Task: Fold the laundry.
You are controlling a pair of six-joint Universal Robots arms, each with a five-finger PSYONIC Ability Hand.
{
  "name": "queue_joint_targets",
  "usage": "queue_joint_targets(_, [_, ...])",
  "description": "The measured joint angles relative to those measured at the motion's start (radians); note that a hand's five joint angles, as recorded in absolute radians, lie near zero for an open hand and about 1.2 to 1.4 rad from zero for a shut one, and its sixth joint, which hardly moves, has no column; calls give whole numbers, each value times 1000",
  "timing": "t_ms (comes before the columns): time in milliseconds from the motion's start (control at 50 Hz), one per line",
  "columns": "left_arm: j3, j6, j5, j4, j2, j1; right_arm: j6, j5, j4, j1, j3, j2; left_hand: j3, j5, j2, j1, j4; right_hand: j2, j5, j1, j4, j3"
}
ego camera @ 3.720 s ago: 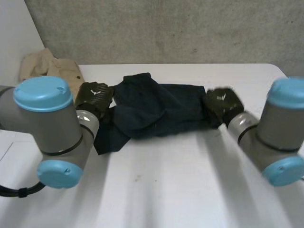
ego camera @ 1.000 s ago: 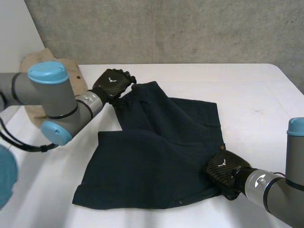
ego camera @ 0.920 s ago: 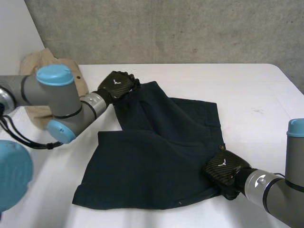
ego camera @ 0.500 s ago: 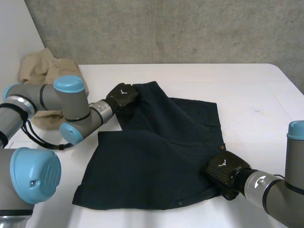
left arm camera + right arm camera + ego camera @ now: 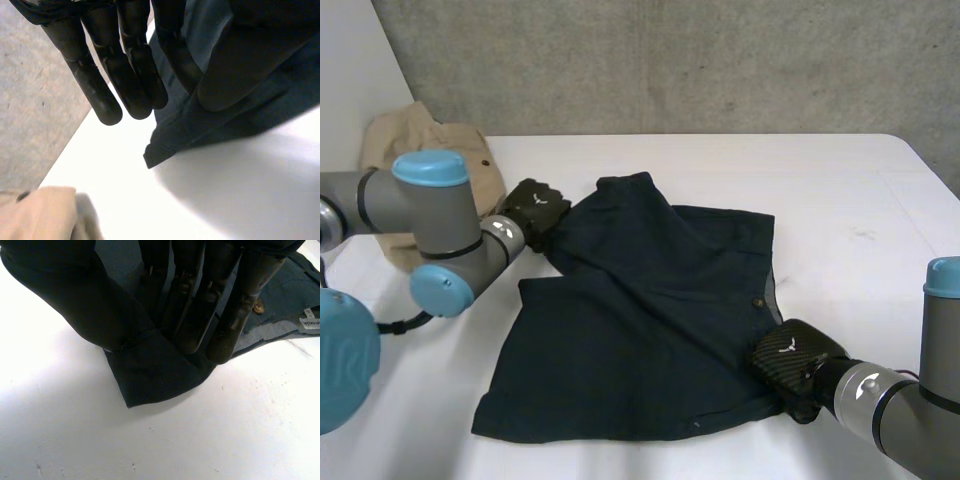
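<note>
Dark navy shorts point(image 5: 650, 310) lie spread on the white table point(image 5: 840, 200). My left hand point(image 5: 535, 205) is at their far left edge. In the left wrist view its thumb presses a fold of the shorts point(image 5: 210, 125) against its straight fingers point(image 5: 100, 65), so it is shut on the cloth. My right hand point(image 5: 788, 362) is at the near right corner. In the right wrist view the thumb and fingers of that hand point(image 5: 75, 295) pinch that corner of the shorts point(image 5: 155, 375), which sticks out below the fingertips onto the table.
A crumpled beige garment point(image 5: 420, 135) lies at the back left of the table, just behind my left arm, and appears in the left wrist view as the beige garment point(image 5: 40, 215) beyond the fingertips. A grey wall point(image 5: 670, 60) runs behind the table.
My left hand slid from the far corner of the shorts leftward, shut on the cloth edge, tugging that side left. The right hand kept its hold and came nearer and lower.
</note>
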Motion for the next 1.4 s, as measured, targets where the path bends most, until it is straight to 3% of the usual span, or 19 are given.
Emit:
queue_joint_targets(160, [-145,6,-119,6,54,-14,-1,-1,1,0,10,-11,0,0,0,0,3,0,0,0,0,0])
queue_joint_targets(400, [-179,-22,-177,2,57,-65,-1,-2,1,-1,24,-32,-35,-12,-43,-11,-37,0,0,0,0,0])
queue_joint_targets(420, [-182,-25,-187,5,64,-70,0,-2,1,-1,26,-36,-199,-160,-223,-172,-207,0,0,0,0,0])
queue_joint_targets(440, [-183,-26,-192,7,68,-72,0,-2,1,-2,27,-38,-250,-212,-258,-229,-259,0,0,0,0,0])
queue_joint_targets(460, [-190,-31,-205,15,84,-75,0,-2,1,-2,28,-42,-466,-430,-491,-453,-479,0,0,0,0,0])
queue_joint_targets(500, [-198,-37,-215,25,102,-76,0,-2,0,-2,28,-45,-466,-430,-491,-453,-479,0,0,0,0,0])
queue_joint_targets(520, [-213,-47,-226,44,133,-75,1,-2,-2,-1,28,-48,-682,-655,-692,-658,-698,0,0,0,0,0])
queue_joint_targets(660, [-310,-120,-250,137,294,-52,29,-3,-15,1,21,-53,-708,-686,-716,-663,-728,0,0,0,0,0])
queue_joint_targets(860, [-679,-222,-205,156,647,10,191,0,-59,1,-12,-52,-708,-688,-717,-663,-731,0,0,0,0,0])
queue_joint_targets(1020, [-985,-286,-83,9,897,-1,309,3,-125,-1,-20,-47,-708,-688,-717,-663,-731,0,0,0,0,0])
queue_joint_targets(1200, [-1114,-323,-54,-119,943,-12,332,12,-170,-1,-8,-43,-708,-688,-717,-663,-731,0,0,0,0,0])
queue_joint_targets(1340, [-1137,-312,-64,-124,911,-12,340,15,-182,-1,-2,-43,-706,-682,-715,-658,-726,0,0,0,0,0])
queue_joint_targets(1400, [-1124,-293,-82,-107,858,-13,343,17,-181,-1,-1,-43,-593,-554,-591,-522,-599,0,0,0,0,0])
